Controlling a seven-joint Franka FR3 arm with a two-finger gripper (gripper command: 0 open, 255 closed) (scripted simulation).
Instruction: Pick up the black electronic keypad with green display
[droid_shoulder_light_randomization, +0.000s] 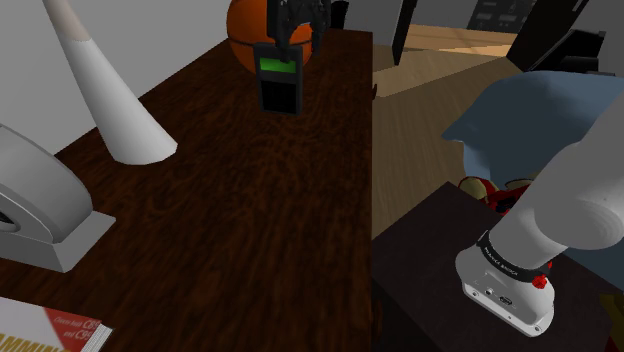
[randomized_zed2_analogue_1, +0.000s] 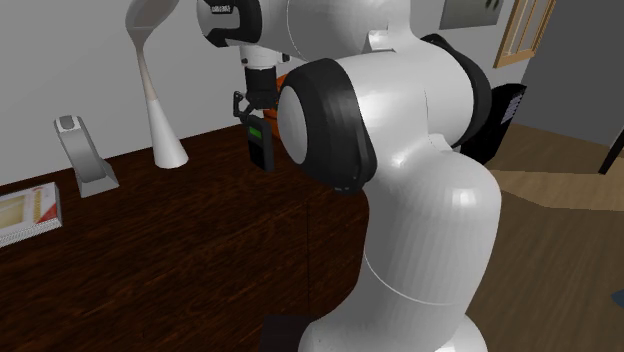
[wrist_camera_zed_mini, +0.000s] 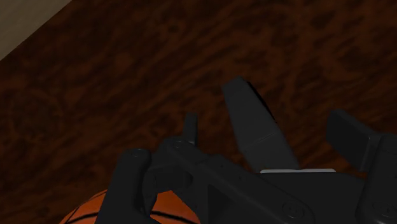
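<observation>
Standing below the hand (droid_shoulder_light_randomization: 288, 42), which is open around its top end, the keypad (droid_shoulder_light_randomization: 278, 85) has its long axis upright on the worktop (droid_shoulder_light_randomization: 250, 230), display uppermost.

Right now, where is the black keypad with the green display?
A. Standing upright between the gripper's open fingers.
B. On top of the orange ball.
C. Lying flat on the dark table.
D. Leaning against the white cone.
A: the gripper is open around the keypad's top end, and the keypad stands upright.

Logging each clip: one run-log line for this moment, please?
fingers open around keypad | keypad standing on table | basketball behind
</observation>
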